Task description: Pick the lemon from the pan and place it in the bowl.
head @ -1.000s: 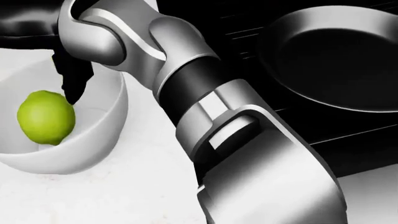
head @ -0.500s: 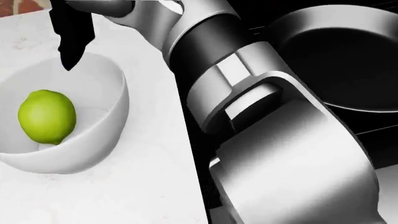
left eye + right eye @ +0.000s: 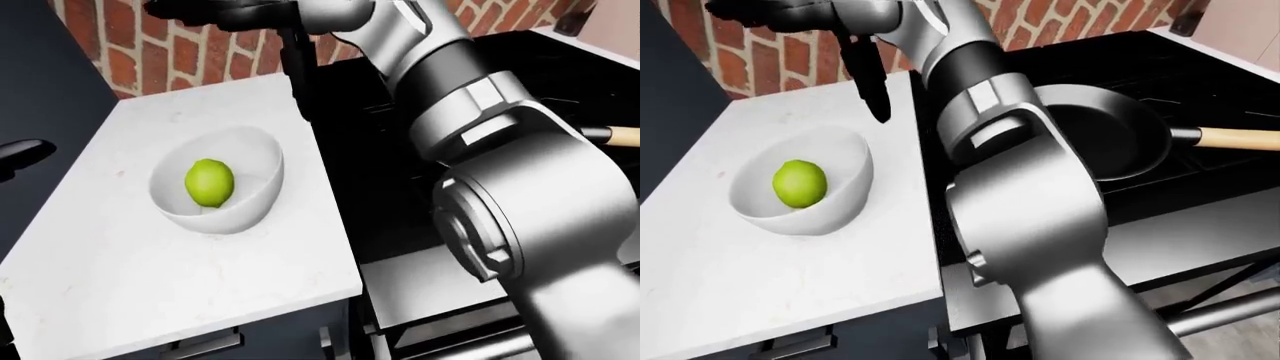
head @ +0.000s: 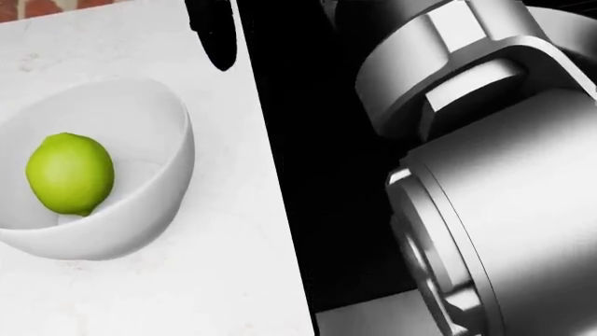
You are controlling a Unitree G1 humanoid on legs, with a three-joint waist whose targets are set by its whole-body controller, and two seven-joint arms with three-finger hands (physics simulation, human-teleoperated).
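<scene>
The green-yellow lemon [image 3: 800, 183] lies inside the white bowl [image 3: 845, 196] on the white counter [image 3: 760, 285]. It also shows in the head view [image 4: 70, 173]. My right hand [image 3: 866, 79] hangs above the counter, up and to the right of the bowl, with its black fingers [image 4: 215, 35] spread, pointing down and empty. The black pan [image 3: 1118, 136] with a wooden handle [image 3: 1240, 139] sits empty on the stove, to the right of my arm. A dark tip of my left hand [image 3: 22, 153] shows at the left edge of the left-eye view.
The black stove [image 3: 1200, 71] adjoins the counter's right edge. A brick wall [image 3: 760, 56] runs along the top. A dark cabinet side [image 3: 40, 82] stands left of the counter. My right forearm [image 3: 1030, 225] fills the middle of the views.
My right hand has lifted out of the bowl and moved up and to the right, clear of it. The lemon stays in the bowl. My arm now hides the pan in the head view.
</scene>
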